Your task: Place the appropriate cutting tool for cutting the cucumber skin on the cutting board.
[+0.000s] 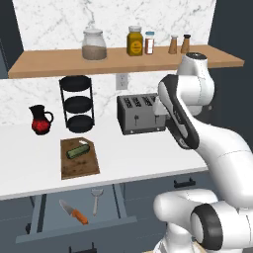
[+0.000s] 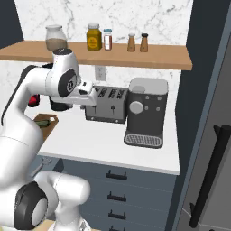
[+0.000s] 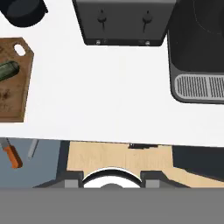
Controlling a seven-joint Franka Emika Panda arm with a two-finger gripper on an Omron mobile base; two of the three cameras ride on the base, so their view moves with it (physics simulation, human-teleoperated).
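Observation:
The grey peeler (image 1: 96, 200) lies in an open drawer (image 1: 52, 225) below the counter, beside an orange-handled knife (image 1: 73, 211). In the hand view the peeler's handle (image 3: 33, 148) and the knife (image 3: 13, 156) show at the lower left. The dark brown cutting board (image 1: 81, 165) lies on the white counter with the cucumber (image 1: 79, 150) on its far end; the hand view has the board (image 3: 15, 94) and cucumber (image 3: 8, 70) at the left. My gripper (image 2: 90, 100) hangs high over the counter in front of the toaster, open and holding nothing, far to the right of the drawer.
A toaster (image 1: 141, 114) stands at the counter's back, a coffee machine (image 2: 146, 113) right of it. A black tiered stand (image 1: 76, 104) and red jug (image 1: 40, 120) sit behind the board. A shelf (image 1: 123, 62) with jars runs overhead.

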